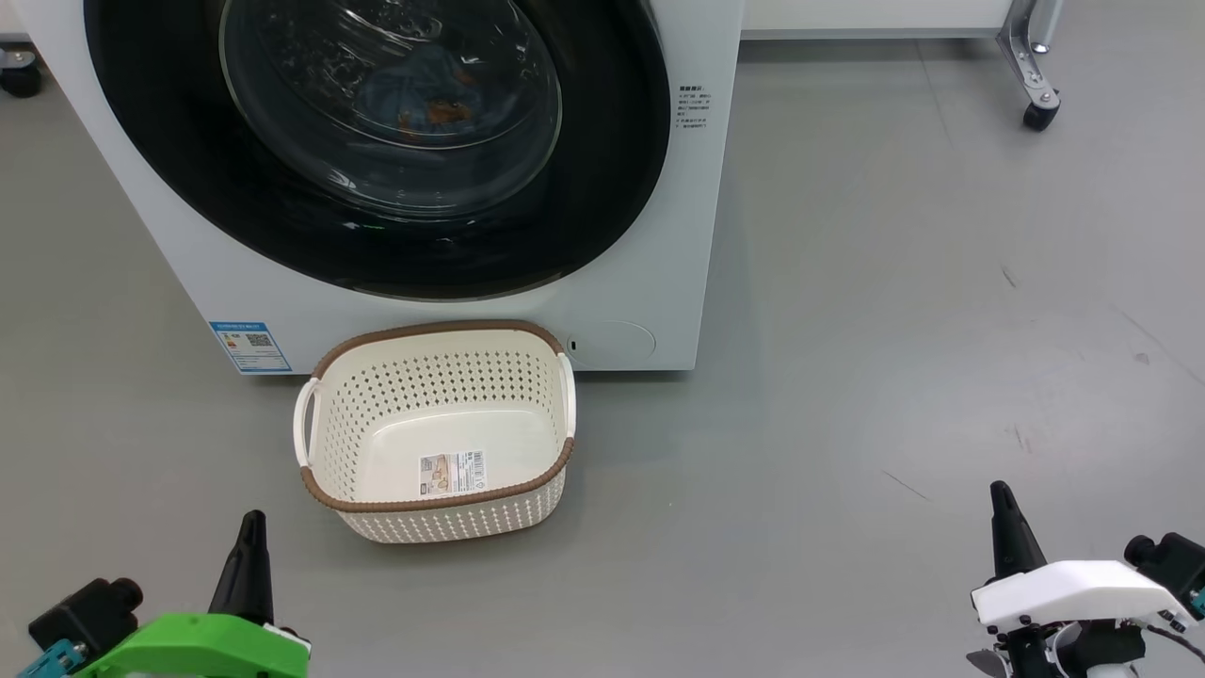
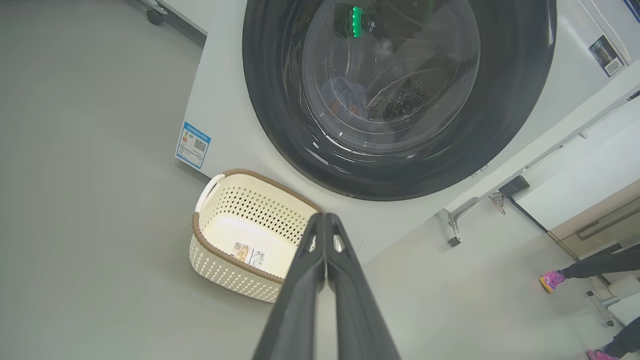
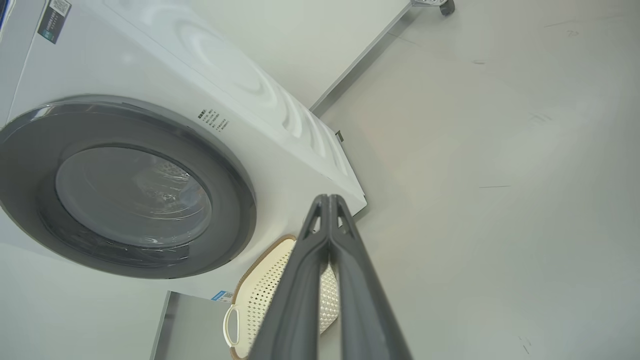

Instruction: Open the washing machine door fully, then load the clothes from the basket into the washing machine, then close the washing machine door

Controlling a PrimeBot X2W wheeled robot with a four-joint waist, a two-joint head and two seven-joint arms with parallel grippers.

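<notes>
The washing machine stands on the grey floor, and the washing machine door lies flat against its front, closed. Through the bulging glass window the clothes show inside the drum as a light blue heap with orange-brown specks. A blue sticker sits at the lower left corner of the machine's front, and a round hatch at the lower right corner.

The basket stands upright on the floor just in front of the machine's bottom edge, below the door, between the sticker and the hatch. Whether its far rim touches the machine cannot be told. Nothing lies in it but the label on its bottom.

The left claw hangs over the floor near the basket's near left corner, apart from it; its two dark fingers are pressed together and hold nothing. The right claw hangs well apart from the basket on the other side, fingers likewise pressed together around nothing.

In the left wrist view a person's foot in a pink shoe stands on the floor beyond the machine's side. A caster wheel rests on the floor at the far right.
</notes>
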